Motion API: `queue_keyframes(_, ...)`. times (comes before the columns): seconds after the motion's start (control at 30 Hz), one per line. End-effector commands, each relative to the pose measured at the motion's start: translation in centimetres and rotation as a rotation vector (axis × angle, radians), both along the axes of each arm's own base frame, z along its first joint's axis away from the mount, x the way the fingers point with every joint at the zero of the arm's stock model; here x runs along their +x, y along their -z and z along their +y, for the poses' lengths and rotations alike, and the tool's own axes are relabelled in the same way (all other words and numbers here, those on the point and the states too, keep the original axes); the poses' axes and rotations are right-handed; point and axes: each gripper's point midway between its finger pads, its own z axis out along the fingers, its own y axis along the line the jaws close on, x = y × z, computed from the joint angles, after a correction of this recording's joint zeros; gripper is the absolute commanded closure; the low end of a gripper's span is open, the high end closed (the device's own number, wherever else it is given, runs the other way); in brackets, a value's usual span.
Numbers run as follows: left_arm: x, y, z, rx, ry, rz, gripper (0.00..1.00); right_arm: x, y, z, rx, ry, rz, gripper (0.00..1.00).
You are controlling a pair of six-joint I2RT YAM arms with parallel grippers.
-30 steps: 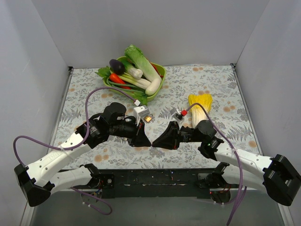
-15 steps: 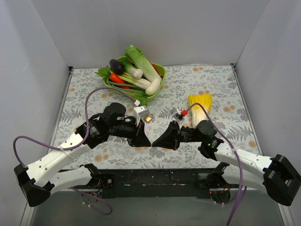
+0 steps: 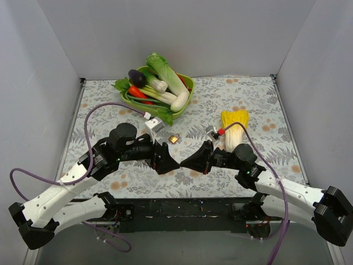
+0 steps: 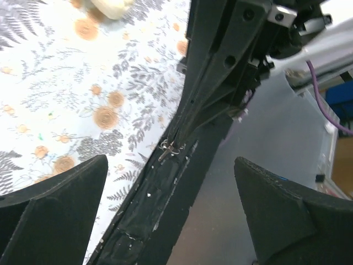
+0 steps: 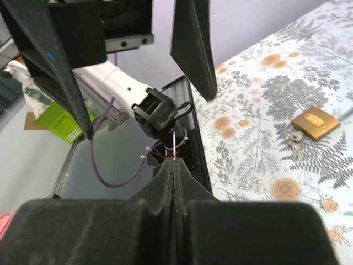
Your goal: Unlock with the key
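The key (image 5: 174, 144) is a thin grey sliver standing out of the tips of my right gripper (image 5: 174, 163), which is shut on it. In the left wrist view the key (image 4: 168, 150) shows at the end of the right gripper's dark fingers (image 4: 220, 83). My left gripper (image 4: 171, 182) is open, its jaws wide on either side of the key and not touching it. From above, the left gripper (image 3: 167, 163) and right gripper (image 3: 185, 163) meet tip to tip over the table's near middle. A small brass padlock (image 3: 174, 139) lies flat just behind them, also seen as the padlock (image 5: 315, 122) in the right wrist view.
A green bowl (image 3: 189, 84) piled with vegetables stands at the back centre. A yellow-white cabbage (image 3: 234, 126) lies right of the padlock. The black base rail (image 3: 182, 207) runs along the near edge. Grey walls close in the left, right and back.
My left gripper has opened and let go of the key, and the left arm has shifted only slightly to the left. The right gripper has shut on the key and holds it.
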Motion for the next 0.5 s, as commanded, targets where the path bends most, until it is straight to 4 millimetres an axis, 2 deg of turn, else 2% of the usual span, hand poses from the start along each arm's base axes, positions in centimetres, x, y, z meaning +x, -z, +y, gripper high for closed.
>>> queue_keyframes(0.0,3.4,-0.2,1.2,-0.007,-0.225,-0.032,0.02,1.8,0.6,-0.4,-0.008,0.12,0.003,0.99)
queue_keyframes(0.03,5.0,0.1,2.0,0.009,-0.326,-0.039,0.02,2.2,0.9,-0.5,-0.021,0.143,0.0,0.99)
queue_keyframes(0.07,5.8,-0.1,2.0,-0.018,-0.384,-0.015,0.02,2.6,1.9,-0.7,-0.051,0.163,0.019,0.99)
queue_keyframes(0.2,9.3,1.3,2.3,-0.064,-0.571,0.08,0.02,5.0,3.3,-2.4,-0.081,0.278,0.036,0.99)
queue_keyframes(0.23,10.6,3.1,2.4,-0.036,-0.621,0.128,0.02,5.4,3.5,-2.7,-0.085,0.294,0.035,0.99)
queue_keyframes(0.3,12.4,5.0,3.3,-0.013,-0.759,0.204,0.02,6.5,4.0,-4.0,-0.1,0.344,0.037,0.99)
queue_keyframes(0.37,14.0,8.5,4.5,0.1,-0.895,0.258,0.04,7.0,4.1,-4.9,-0.104,0.363,0.035,0.99)
queue_keyframes(0.43,14.6,10.4,4.8,0.154,-0.954,0.295,0.09,7.9,4.5,-6.1,-0.114,0.41,0.041,0.99)
queue_keyframes(0.47,15.0,12.1,4.6,0.21,-0.964,0.31,0.12,8.1,4.5,-6.5,-0.117,0.424,0.04,0.99)
